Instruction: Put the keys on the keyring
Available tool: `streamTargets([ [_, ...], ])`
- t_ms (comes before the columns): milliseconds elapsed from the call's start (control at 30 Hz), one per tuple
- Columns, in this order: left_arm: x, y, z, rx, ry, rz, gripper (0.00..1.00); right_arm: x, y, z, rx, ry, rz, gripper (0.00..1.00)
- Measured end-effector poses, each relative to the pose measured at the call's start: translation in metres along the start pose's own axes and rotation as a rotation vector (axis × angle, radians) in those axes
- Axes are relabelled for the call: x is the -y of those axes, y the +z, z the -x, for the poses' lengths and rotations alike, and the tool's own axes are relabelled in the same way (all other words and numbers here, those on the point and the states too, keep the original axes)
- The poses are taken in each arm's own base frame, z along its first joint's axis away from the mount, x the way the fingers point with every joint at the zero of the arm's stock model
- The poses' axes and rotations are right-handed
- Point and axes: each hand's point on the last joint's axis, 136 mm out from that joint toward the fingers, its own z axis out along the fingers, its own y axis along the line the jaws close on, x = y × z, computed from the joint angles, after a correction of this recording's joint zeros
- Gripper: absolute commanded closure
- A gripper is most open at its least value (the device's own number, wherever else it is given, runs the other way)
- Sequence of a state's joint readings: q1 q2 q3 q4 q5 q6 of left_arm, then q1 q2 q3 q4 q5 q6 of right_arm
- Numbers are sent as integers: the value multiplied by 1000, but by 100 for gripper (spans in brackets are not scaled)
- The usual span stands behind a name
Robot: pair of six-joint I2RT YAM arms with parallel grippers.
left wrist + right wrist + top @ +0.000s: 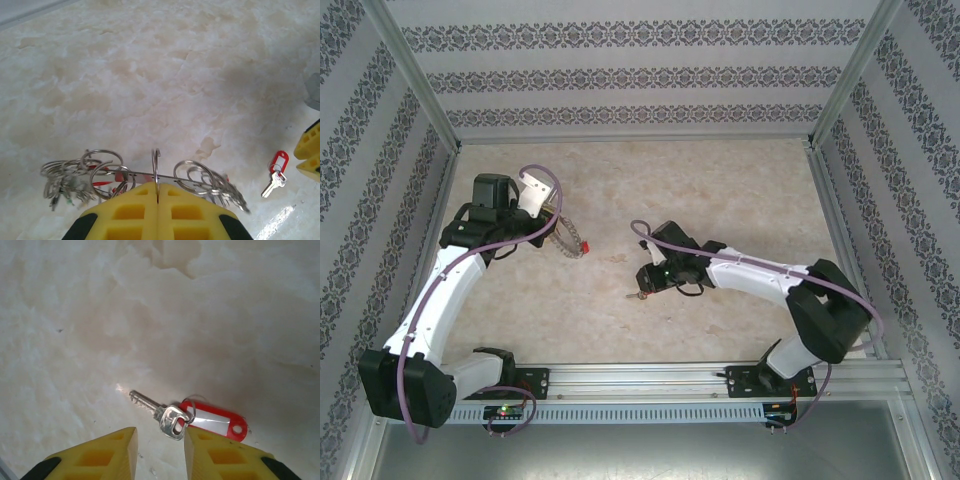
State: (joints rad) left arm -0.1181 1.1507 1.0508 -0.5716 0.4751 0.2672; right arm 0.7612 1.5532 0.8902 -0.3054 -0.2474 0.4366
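My left gripper (157,194) is shut on one wire loop of the keyring (156,165), a grey ring strung with many small split rings and keys, held well above the table. In the top view the keyring (569,240) hangs at the left gripper (556,228), with a red tag beside it. A single silver key (167,416) with a red plastic tag (216,422) lies flat on the table. My right gripper (160,440) stands open over it, and the key's head lies between the fingertips, close to the right finger (200,450). That key (274,183) lies to the right in the left wrist view.
The marble-patterned tabletop (720,190) is bare beyond the arms. Patterned walls and metal frame posts (825,180) close the table in on three sides. The right gripper's yellow fingers (310,150) stand at the right edge of the left wrist view.
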Motion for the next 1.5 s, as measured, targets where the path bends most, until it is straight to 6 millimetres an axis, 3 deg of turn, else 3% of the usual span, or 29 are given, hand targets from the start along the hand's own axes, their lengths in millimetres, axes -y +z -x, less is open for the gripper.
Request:
streamTargets([
  [167,0,0,0,0,8,-1,100,13,12,-10,-106,78,-86,68],
  [367,5,1,1,0,22,-13,100,15,21,-17,-177,103,-126,73],
  [733,5,1,1,1,27,-15,100,20,35,-24,-235,126,-140,72],
  [1167,11,0,-3,-1,34,-42,100,20,40,-11,-236,154,-98,81],
  [1500,12,2,-9,-13,36,-45,100,10,43,-8,-241,128,-94,77],
])
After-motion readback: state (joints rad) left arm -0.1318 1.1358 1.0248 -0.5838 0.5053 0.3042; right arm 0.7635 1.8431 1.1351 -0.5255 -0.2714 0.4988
